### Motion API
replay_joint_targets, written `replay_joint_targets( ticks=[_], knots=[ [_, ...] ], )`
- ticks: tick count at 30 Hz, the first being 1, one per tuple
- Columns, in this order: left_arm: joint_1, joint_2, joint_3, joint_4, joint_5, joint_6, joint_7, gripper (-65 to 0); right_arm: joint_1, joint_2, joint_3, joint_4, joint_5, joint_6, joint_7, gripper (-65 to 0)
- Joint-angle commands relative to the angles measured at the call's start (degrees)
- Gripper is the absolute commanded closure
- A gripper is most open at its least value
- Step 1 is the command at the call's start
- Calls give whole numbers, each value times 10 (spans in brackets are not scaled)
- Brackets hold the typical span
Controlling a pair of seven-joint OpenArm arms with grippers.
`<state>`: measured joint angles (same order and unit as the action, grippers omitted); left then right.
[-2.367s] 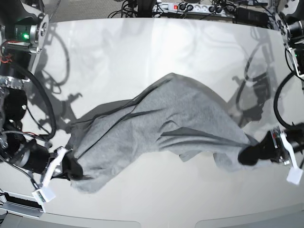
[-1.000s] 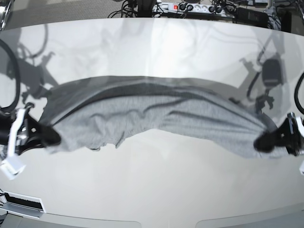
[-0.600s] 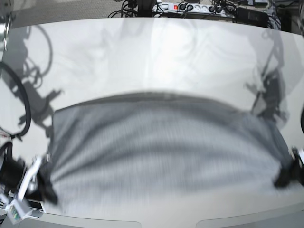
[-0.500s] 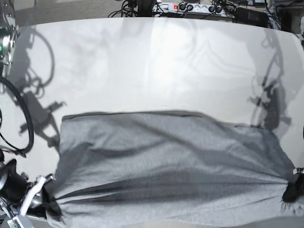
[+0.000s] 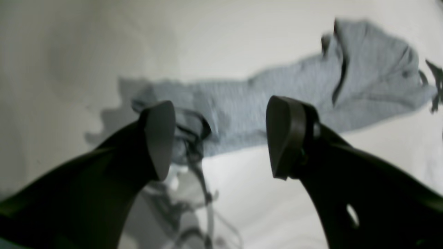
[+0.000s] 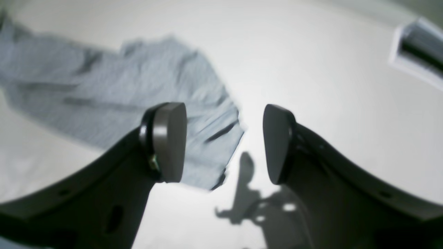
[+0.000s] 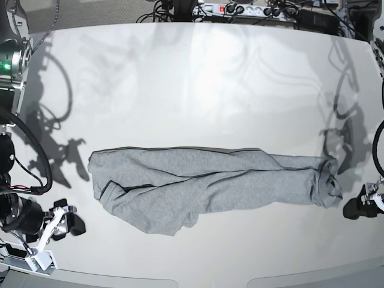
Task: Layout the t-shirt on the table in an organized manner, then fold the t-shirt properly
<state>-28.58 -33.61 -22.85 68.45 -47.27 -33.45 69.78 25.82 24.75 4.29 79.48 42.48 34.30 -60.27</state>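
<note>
Base view, left to right. At the near left corner the right gripper [image 7: 60, 221] hangs just off the t-shirt [image 7: 204, 189], its fingers [image 6: 168, 141] spread wide with nothing between them; the right wrist view shows the cloth's squared end on the table below, reaching past the left finger into view across much of the gap. The t-shirt lies on the table [image 7: 198, 78] in its near half, as a long rumpled band with creases and overlapping folds along its length; no lettering shows. Its long axis runs left to right across the table, the broader, rounded end pointing left and the narrower, bunched end pointing right. At the near right edge the left gripper [image 7: 359, 206] is likewise parted and empty, clear of the bunched end, as the left wrist view [image 5: 218, 136] confirms. Judged step: laying out, not yet folding, since the garment is bunched along its length rather than flat. To do it well, each gripper should probably take a single layer at a distinct corner or hem rather than a gathered clump, then draw the cloth apart across the band's short direction so that the overlaps open and the sleeves appear.
</note>
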Motion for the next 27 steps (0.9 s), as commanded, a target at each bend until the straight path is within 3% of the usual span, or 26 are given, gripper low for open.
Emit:
replay_joint_targets(
  ticks=[1, 3, 5, 8, 9, 10, 11, 12, 14, 18, 22, 23, 27],
  knots=[
    [-15, -9, -3, 8, -33, -4, 9, -420, 10, 7, 4, 9, 39, 13, -9, -371],
    [-7, -7, -3, 8, -63, -4, 48, -420, -14, 6, 3, 9, 68, 18, -30, -371],
    [10, -7, -3, 8, -69, -4, 57, -420, -44, 5, 3, 9, 64, -1, -25, -371],
    [42, -6, -3, 8, -57, -4, 52, -420, -94, -8, 3, 9, 21, -29, 22, -371],
    [53, -6, -3, 8, -54, -4, 53, -420, -111, -14, 3, 9, 8, -24, 37, -371],
    [63, -5, -3, 8, -54, -4, 53, -420, -126, -20, 3, 9, 7, 2, 42, -370],
    [74, -3, -3, 8, -59, -4, 52, -420, -140, -26, 2, 9, 10, 57, 40, -361],
    [85, 0, -3, 8, -75, -11, 53, -420, -153, -32, 1, 10, 14, 57, 33, -355],
    [109, 3, -2, 8, -115, -59, 53, -420, -171, -37, -26, 24, -6, 57, 40, -355],
    [146, 1, 1, 8, -159, -65, 57, -420, -180, -35, -113, 44, -151, 57, 126, -356],
    [154, 2, 1, 8, -161, -65, 57, -420, -169, -34, -196, 44, -378, 57, 252, -356],
    [154, 2, 1, 8, -161, -65, 57, -420, -165, -32, -216, 44, -428, 44, 270, -356],
    [154, 1, 0, 8, -160, -65, 58, -420, -160, 2, -302, 44, -530, -43, 335, -356]
  ],
)
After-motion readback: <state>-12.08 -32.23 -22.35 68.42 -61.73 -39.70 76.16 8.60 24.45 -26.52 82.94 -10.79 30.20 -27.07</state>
